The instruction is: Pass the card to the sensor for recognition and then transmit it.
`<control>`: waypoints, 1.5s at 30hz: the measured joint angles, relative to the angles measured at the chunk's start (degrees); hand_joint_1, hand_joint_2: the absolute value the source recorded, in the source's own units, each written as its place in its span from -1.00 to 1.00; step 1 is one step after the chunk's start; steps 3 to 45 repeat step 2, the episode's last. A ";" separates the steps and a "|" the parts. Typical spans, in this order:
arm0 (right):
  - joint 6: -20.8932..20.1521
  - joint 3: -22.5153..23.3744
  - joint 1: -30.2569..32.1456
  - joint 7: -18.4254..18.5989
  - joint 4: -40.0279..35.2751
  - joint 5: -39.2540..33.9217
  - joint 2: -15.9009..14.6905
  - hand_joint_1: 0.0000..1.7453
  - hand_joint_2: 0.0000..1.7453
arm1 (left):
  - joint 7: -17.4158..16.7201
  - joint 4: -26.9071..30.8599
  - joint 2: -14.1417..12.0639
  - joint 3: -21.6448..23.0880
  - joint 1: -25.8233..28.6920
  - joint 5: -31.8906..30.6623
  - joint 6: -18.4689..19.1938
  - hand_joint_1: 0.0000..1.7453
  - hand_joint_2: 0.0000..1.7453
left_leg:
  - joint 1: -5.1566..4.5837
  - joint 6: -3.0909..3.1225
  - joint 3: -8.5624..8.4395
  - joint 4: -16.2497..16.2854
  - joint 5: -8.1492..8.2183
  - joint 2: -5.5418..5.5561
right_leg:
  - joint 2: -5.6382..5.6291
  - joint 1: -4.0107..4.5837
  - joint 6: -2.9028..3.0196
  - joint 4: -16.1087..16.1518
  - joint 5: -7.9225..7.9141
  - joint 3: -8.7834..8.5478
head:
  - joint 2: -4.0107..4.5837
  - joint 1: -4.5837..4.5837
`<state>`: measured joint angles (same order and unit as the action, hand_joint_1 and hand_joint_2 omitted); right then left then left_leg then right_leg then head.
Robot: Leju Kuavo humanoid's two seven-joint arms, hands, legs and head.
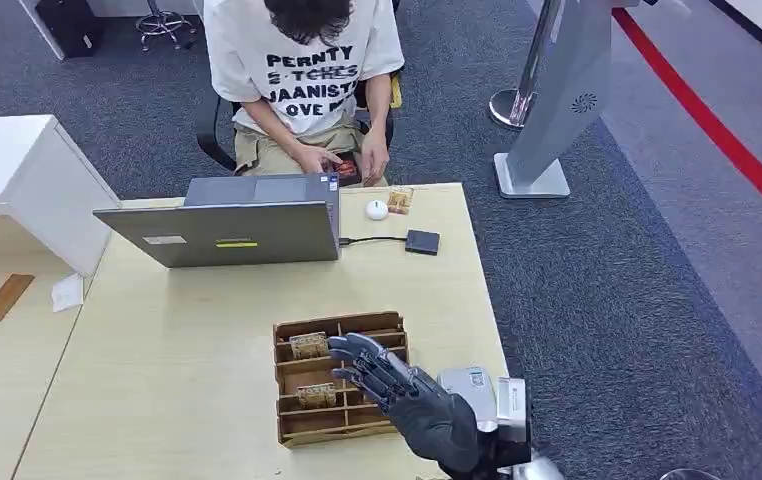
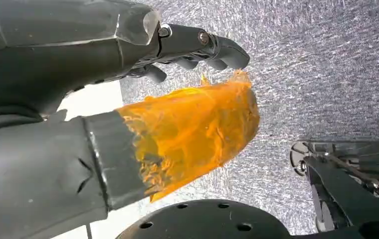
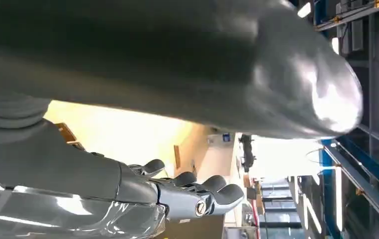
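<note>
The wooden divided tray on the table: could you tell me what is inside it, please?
The wooden tray holds two brownish cards, one in a far slot and one in a nearer slot. The right hand hovers over its right side, hiding whatever lies in those slots.

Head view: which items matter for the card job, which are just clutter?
Job:
card tray
cards
black sensor pad
right hand, over the tray

Clutter:
laptop
white round thing
paper slip
</note>
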<state>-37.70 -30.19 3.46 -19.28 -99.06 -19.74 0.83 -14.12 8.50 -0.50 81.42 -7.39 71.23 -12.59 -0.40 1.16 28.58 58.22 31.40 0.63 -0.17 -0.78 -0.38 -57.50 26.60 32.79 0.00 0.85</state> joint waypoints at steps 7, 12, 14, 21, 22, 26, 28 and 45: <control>-0.11 -0.46 0.14 -0.09 0.00 0.20 -0.15 -1.00 -1.00 | -0.02 0.00 0.00 -0.02 0.00 0.24 -0.11 -1.00 -1.00 | 0.00 0.00 0.00 0.00 0.00 0.00 | 0.00 0.00 0.00 0.00 0.00 0.00 | 0.00 0.00; -0.11 -0.46 0.14 -0.09 0.00 0.20 -0.15 -1.00 -1.00 | -0.02 0.00 0.00 -0.02 0.00 0.24 -0.11 -1.00 -1.00 | 0.00 0.00 0.00 0.00 0.00 0.00 | 0.00 0.00 0.00 0.00 0.00 0.00 | 0.00 0.00; -0.11 -0.46 0.14 -0.09 0.00 0.20 -0.15 -1.00 -1.00 | -0.02 0.00 0.00 -0.02 0.00 0.24 -0.11 -1.00 -1.00 | 0.00 0.00 0.00 0.00 0.00 0.00 | 0.00 0.00 0.00 0.00 0.00 0.00 | 0.00 0.00; -0.11 -0.46 0.14 -0.09 0.00 0.20 -0.15 -1.00 -1.00 | -0.02 0.00 0.00 -0.02 0.00 0.24 -0.11 -1.00 -1.00 | 0.00 0.00 0.00 0.00 0.00 0.00 | 0.00 0.00 0.00 0.00 0.00 0.00 | 0.00 0.00; -0.11 -0.46 0.14 -0.09 0.00 0.20 -0.15 -1.00 -1.00 | -0.02 0.00 0.00 -0.02 0.00 0.24 -0.11 -1.00 -1.00 | 0.00 0.00 0.00 0.00 0.00 0.00 | 0.00 0.00 0.00 0.00 0.00 0.00 | 0.00 0.00; -0.11 -0.46 0.14 -0.09 0.00 0.20 -0.15 -1.00 -1.00 | -0.02 0.00 0.00 -0.02 0.00 0.24 -0.11 -1.00 -1.00 | 0.00 0.00 0.00 0.00 0.00 0.00 | 0.00 0.00 0.00 0.00 0.00 0.00 | 0.00 0.00; -0.11 -0.46 0.14 -0.09 0.00 0.20 -0.15 -1.00 -1.00 | -0.02 0.00 0.00 -0.02 0.00 0.24 -0.11 -1.00 -1.00 | 0.00 0.00 0.00 0.00 0.00 0.00 | 0.00 0.00 0.00 0.00 0.00 0.00 | 0.00 0.00; -0.11 -0.46 0.14 -0.09 0.00 0.20 -0.15 -1.00 -1.00 | -0.02 0.00 0.00 -0.02 0.00 0.24 -0.11 -1.00 -1.00 | 0.00 0.00 0.00 0.00 0.00 0.00 | 0.00 0.00 0.00 0.00 0.00 0.00 | 0.00 0.00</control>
